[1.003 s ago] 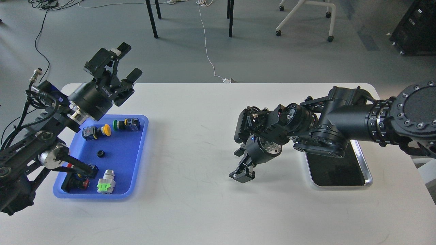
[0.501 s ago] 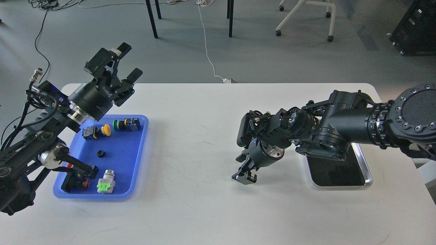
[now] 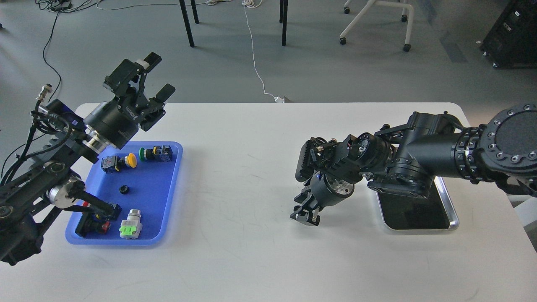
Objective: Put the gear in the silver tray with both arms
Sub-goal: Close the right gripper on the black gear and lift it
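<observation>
The gear (image 3: 123,189) is a small black toothed ring lying in the middle of the blue tray (image 3: 168,197) on the left. My left gripper (image 3: 156,75) is open and empty, raised above the tray's far left corner and pointing up and away. The silver tray (image 3: 452,218) lies on the right, its far part hidden under my right arm. My right gripper (image 3: 305,216) points down close to the table, left of the silver tray. It is dark and its fingers are partly closed. Nothing shows in it.
The blue tray also holds push-button switches: a yellow one (image 3: 131,160), a green one (image 3: 144,154), a grey and green one (image 3: 131,226) and a red and black one (image 3: 94,224). The white table's (image 3: 235,176) far edge runs behind both arms.
My right gripper has shifted slightly to the right, toward the silver tray, staying low over the table. The left arm and the gear have not moved.
</observation>
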You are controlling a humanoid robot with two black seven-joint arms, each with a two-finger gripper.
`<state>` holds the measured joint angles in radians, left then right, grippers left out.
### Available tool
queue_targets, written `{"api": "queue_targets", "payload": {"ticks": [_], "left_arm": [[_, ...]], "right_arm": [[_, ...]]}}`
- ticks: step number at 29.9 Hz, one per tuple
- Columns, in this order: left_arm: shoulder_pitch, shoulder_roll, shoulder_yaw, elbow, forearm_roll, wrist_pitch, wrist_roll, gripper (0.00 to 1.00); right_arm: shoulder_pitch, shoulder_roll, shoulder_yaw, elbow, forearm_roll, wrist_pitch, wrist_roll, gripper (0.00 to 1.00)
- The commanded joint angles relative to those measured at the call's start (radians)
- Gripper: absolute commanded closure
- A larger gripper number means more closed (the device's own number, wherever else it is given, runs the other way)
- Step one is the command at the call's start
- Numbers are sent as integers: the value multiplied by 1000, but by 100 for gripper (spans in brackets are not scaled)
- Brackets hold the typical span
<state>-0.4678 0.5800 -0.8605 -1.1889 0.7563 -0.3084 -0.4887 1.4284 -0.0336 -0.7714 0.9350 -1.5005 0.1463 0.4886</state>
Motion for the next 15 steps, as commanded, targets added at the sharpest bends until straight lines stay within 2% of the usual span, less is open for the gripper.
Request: {"api": "queue_targets", "payload": {"ticks": [1,10,15], "left_arm": [[0,0,-2,2,2,0,0,2],[0,0,-2,0,2,0,0,2],[0,0,-2,0,0,0,0,2]], "right_arm": [[0,1,0,2,0,-1,0,62],[0,3,-2,5,0,-1,0,81],[7,3,-2,8,2,1,0,85]]}}
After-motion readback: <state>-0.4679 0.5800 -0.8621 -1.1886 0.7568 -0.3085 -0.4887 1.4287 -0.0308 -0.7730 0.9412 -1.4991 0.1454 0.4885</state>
